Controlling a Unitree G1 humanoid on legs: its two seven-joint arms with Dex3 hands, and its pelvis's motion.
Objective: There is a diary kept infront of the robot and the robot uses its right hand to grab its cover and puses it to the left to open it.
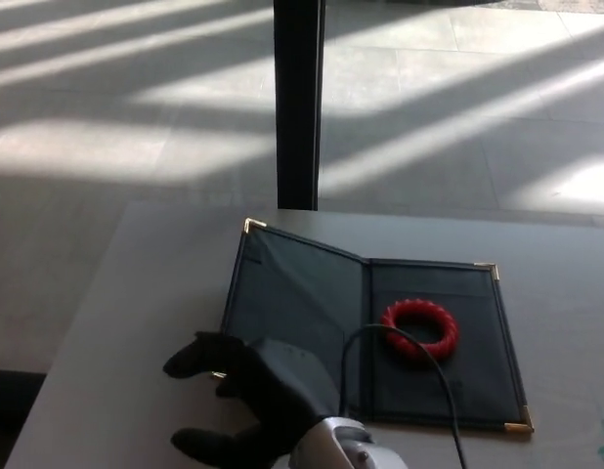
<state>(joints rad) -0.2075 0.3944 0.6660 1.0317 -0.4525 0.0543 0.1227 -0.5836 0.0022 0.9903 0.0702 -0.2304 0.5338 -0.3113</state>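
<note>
Red ring (419, 329) on page; black pillar (298, 103) behind table (136, 293).

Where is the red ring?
In the head view, the red ring lies on the right inner page of the open diary, right of its spine.
</note>
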